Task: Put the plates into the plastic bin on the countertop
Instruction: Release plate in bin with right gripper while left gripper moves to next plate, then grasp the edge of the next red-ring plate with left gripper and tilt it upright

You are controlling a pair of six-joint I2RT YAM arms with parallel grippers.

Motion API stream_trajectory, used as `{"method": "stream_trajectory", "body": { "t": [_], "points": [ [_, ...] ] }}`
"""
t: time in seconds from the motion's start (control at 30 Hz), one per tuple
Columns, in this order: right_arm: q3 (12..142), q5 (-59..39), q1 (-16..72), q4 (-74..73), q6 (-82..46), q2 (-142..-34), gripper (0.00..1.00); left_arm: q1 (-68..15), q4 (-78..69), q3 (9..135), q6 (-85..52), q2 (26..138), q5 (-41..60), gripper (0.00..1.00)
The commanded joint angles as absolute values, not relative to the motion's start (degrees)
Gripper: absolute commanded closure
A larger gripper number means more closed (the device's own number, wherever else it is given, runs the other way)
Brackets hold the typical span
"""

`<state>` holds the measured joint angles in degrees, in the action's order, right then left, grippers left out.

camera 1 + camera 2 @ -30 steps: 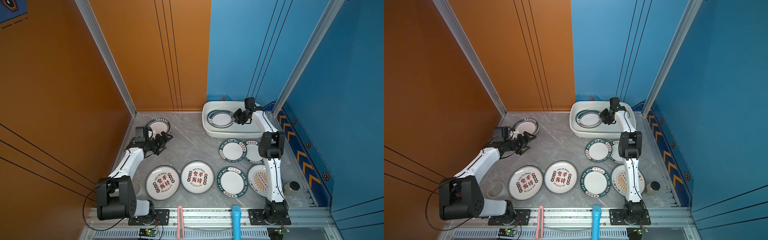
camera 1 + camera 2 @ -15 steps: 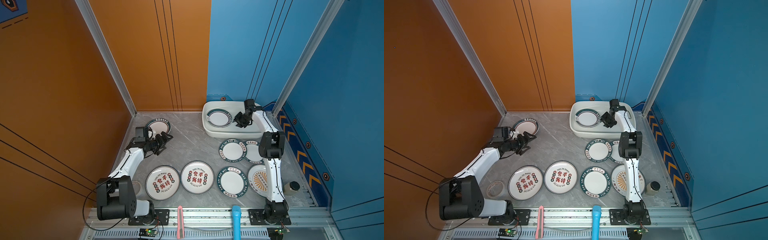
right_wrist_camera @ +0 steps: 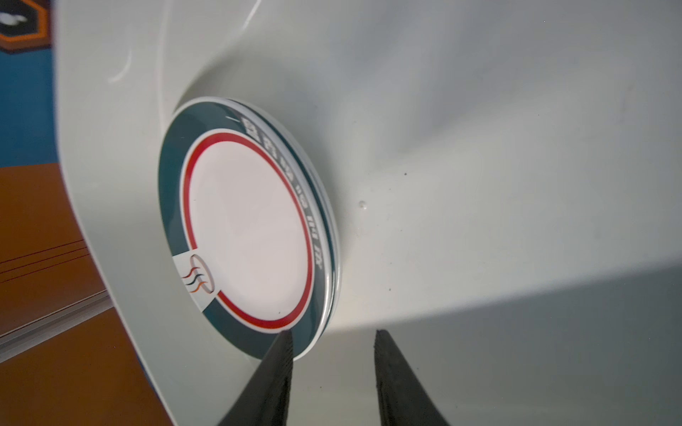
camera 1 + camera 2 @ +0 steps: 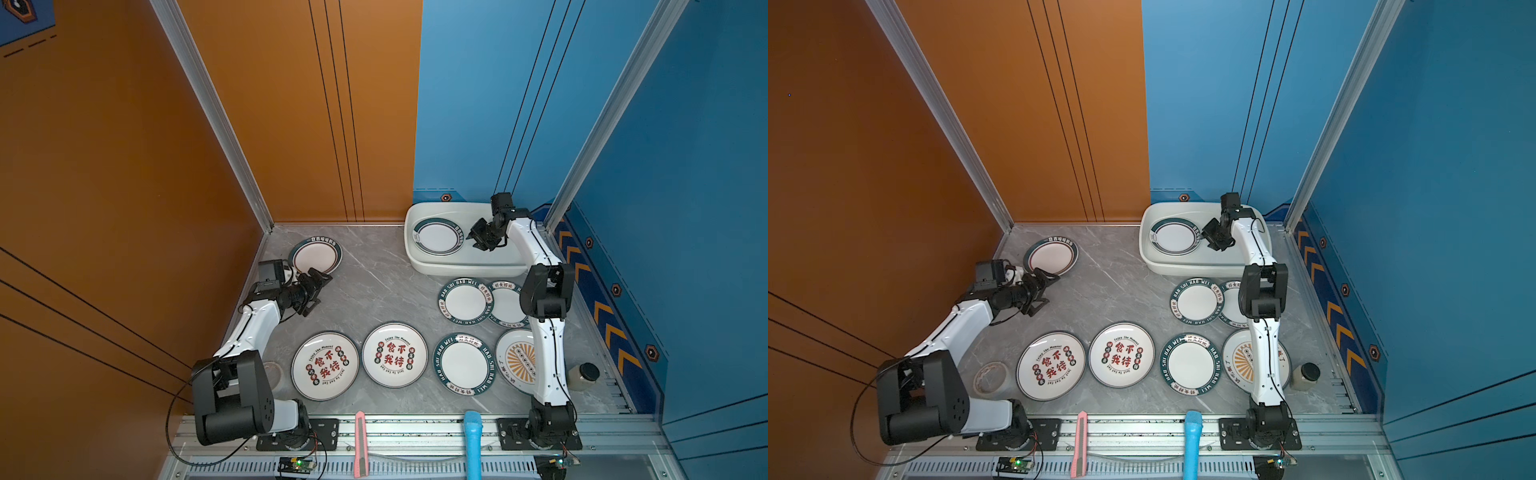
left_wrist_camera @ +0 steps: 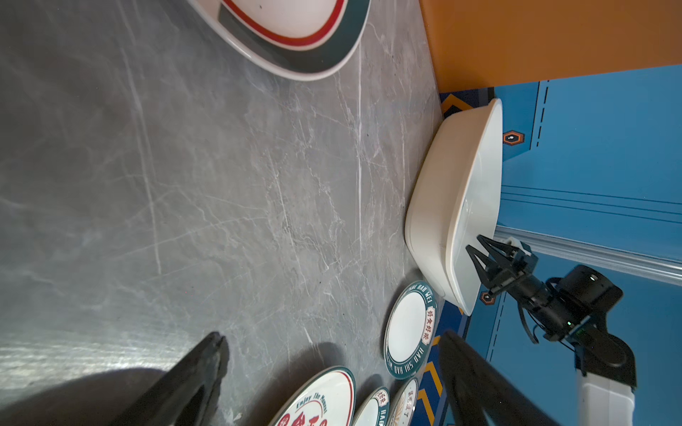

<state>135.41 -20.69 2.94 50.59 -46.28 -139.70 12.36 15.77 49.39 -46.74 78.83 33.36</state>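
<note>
Parted, gripping nothing: right gripper point(image 3: 332, 335), at 3 o'clock of a glossy green-rimmed plate point(image 4: 437, 237). Flat, face up, emblem toward 9, inside the smooth white plastic bin point(image 4: 457, 268); long axis 9-to-3, at 1 o'clock on the veined grey countertop point(image 4: 374, 282). Spread wide, empty: left gripper point(image 4: 320, 293), at 6 o'clock of another green-rimmed plate point(image 4: 316, 255).

The two arms look alike to me. The left arm point(image 4: 249, 328) and the right arm point(image 4: 548, 357) have smooth white shells on the long links, and the joints between them are black, blocky housings. A thin black cable point(image 4: 559, 374) runs along the white links. Each arm stands on a flat black base plate point(image 4: 511, 432) with silver screws. The left gripper point(image 4: 318, 293) and the right gripper point(image 4: 473, 242) are all black, with thin fingers that narrow to a point. A black box-shaped camera point(image 4: 270, 270) sits on the left wrist.
</note>
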Motion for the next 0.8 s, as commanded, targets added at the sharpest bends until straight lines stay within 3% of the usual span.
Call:
{"method": "stream_trajectory", "body": {
  "t": [0.0,0.3,0.77],
  "points": [
    [135.04,-19.53,2.4,51.28,-44.29,-132.62,0.6,14.06,13.55,48.53,-49.01,79.56,29.31,0.09],
    [124.47,-18.46,1.71,51.18,-40.76,-122.96,0.6,16.87,3.15,45.87,-56.27,85.36,22.86,0.1],
    [107.85,-17.45,-0.35,49.26,-39.54,-110.41,0.58,17.23,-4.24,55.1,-57.92,102.75,22.01,0.13]
  ]
}}
